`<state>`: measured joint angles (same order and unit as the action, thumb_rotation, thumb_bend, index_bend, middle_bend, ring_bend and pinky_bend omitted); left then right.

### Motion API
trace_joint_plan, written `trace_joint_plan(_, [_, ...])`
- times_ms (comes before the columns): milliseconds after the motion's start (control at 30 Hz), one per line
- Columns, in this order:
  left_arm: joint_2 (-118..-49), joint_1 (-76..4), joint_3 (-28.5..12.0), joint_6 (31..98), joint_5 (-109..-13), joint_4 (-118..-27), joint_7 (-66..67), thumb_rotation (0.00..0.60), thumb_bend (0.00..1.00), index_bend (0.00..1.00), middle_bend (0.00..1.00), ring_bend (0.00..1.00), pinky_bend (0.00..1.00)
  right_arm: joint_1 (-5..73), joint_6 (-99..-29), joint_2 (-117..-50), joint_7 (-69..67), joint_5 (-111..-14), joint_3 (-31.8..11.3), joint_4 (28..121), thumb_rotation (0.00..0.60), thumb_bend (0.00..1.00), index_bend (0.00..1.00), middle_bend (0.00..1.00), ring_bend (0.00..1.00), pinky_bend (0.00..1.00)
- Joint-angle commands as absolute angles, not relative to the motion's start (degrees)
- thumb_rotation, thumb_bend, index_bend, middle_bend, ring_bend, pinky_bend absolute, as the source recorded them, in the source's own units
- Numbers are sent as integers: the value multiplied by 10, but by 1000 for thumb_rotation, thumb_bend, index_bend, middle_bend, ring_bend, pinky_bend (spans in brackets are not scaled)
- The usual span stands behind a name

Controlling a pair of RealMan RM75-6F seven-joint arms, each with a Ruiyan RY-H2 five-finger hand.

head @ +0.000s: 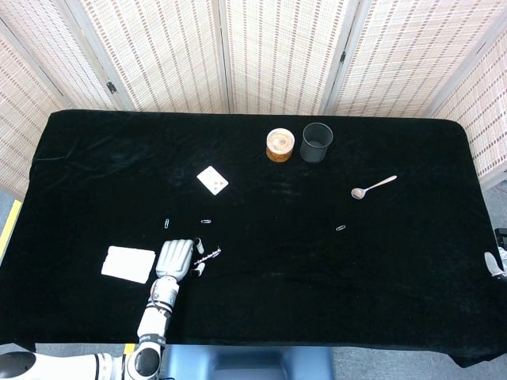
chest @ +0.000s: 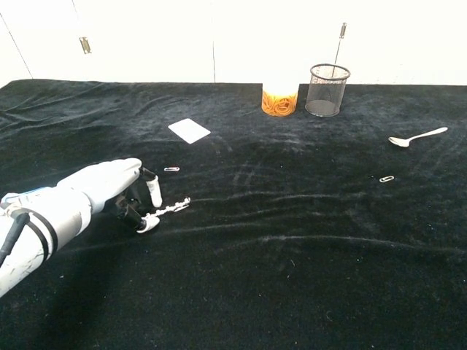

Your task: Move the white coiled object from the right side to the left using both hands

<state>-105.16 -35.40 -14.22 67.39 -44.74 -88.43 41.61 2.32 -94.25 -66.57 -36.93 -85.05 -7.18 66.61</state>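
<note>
On the near left of the black tabletop (head: 261,261) we find the white coiled object (chest: 169,209), a thin, springy strand lying on the cloth and running rightward from our left hand (chest: 109,186). Our fingers (chest: 152,191) curl down over its left end, one white tip touching the cloth right at the strand; whether they are clamped on it or only resting against it, we cannot tell. In the head view the same strand (head: 209,254) sticks out to the right of the hand (head: 176,259).

Just left of that hand lies a white folded cloth (head: 127,264). Two small paper clips sit just beyond the hand, one (head: 167,223) to the left and one (head: 206,221) to the right, and farther off is a white card (head: 211,180). At the far middle a round tub of rubber bands (chest: 279,100) stands beside a black mesh cup (chest: 328,90). A metal spoon (head: 372,187) lies to the right, with another paper clip (head: 341,228) nearer than it. Only a sliver of our right hand (head: 493,265) shows at the right edge, its fingers unreadable.
</note>
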Motion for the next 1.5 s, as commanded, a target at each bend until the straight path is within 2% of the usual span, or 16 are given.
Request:
trace_joint_plan(33, [-1050,-356,-141,672,-443,-883,413,600,371,494,964,1000,1000,24,-941,-667,-369,-851,-73,664,600,363,10,0,0,42])
trace_joint_plan(700, [-1041,-367,-131,670,-423,-880,402,600,486,590,969,1000,1000,27,-923,-666,-367,-851,-77,666,600,363,21,0,0,42])
trace_joint_plan(1300, [-1040,-367,-122,682,-439,-873,379,600,621,797,999,1000,1000,31,-910,-665,-365,-854,-78,668,600,363,22,0,0,42])
trace_joint_plan(1500, [-1036,-362,-122,691,-453,-874,366,600,642,817,1000,1000,1000,32,-907,-665,-364,-853,-78,669,600,363,27,0,0,42])
